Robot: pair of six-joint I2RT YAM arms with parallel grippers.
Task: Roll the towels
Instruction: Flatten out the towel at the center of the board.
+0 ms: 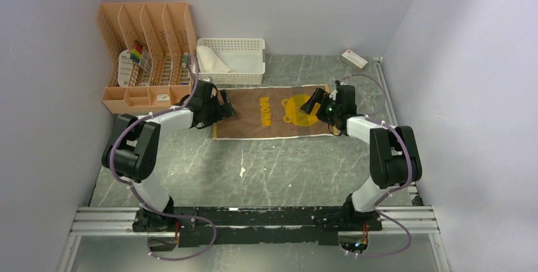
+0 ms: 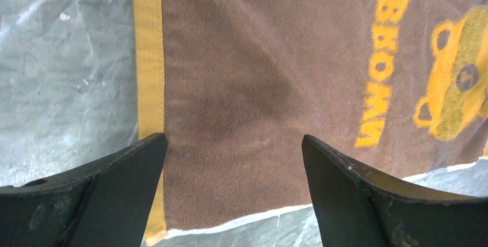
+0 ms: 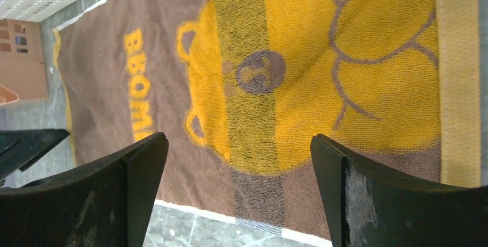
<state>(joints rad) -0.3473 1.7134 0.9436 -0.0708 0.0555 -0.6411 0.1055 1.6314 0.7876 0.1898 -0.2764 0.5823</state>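
The left arm (image 1: 136, 148) and the right arm (image 1: 390, 155) are bent at the elbow, forearms angled inward over the grey surface (image 1: 254, 170). The brown-and-yellow towel (image 1: 273, 116) lies spread flat between them. The left gripper (image 1: 223, 111) hangs over its left end and the right gripper (image 1: 311, 102) over its right, each with fingers wide apart and holding nothing. The white towel (image 1: 212, 61) sits bunched in the basket (image 1: 250, 44) behind.
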